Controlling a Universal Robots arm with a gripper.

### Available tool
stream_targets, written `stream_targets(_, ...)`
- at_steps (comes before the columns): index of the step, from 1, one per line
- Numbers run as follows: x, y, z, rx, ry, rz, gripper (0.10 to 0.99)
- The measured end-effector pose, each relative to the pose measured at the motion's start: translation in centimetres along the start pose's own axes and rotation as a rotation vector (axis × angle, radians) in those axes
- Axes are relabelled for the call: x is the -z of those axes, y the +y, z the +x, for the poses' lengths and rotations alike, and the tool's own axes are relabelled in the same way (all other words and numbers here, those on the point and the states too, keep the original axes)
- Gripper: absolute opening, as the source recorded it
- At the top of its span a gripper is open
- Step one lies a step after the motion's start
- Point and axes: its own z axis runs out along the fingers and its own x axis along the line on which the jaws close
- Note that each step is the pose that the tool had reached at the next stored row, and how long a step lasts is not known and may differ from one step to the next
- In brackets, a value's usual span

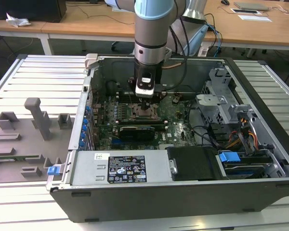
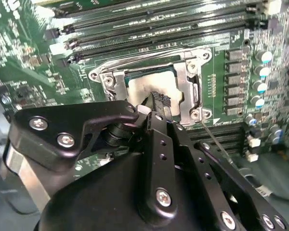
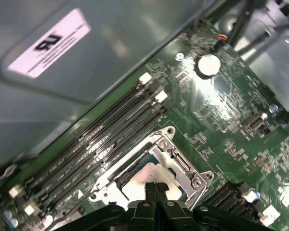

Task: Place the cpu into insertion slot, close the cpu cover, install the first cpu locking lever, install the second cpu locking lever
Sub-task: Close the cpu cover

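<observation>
Jaws are pinched fully together with nothing between them: the black two-fingered gripper [image 2: 159,102] points its joined tips at the small flat square cpu with a dull silver-grey top [image 2: 143,89], close to the window edge of the thin square silver metal cpu cover [image 2: 185,82]. Whether the tips touch metal I cannot tell. The chip lies in the square dark-framed insertion slot [image 1: 144,115], and in both wrist views the cover appears folded down flat around it. A thin bare wire lever [image 2: 216,143] juts up beside the socket's corner, seemingly unlatched, so I judge the work to be at seating the cover, with the levers not yet locked. Doing this well calls for a straight, even push on the frame rather than the chip. The tips must not slide sideways toward the long black memory slots [image 3: 111,139] on the green motherboard [image 3: 221,115]. In the exterior view the grey arm [image 1: 151,43] stands vertical, wrist pointing straight down into the open dark computer case [image 1: 183,202].
</observation>
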Motion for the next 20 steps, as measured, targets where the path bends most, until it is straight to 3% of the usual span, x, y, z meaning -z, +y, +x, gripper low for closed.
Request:
stream_targets(11, -0.22, 0.00, 0.00, 0.275, 0.0015, 0.003, 0.106)
stream_targets(20, -0.25, 0.00, 0.00, 0.455, 0.0038, 0.002, 0.106)
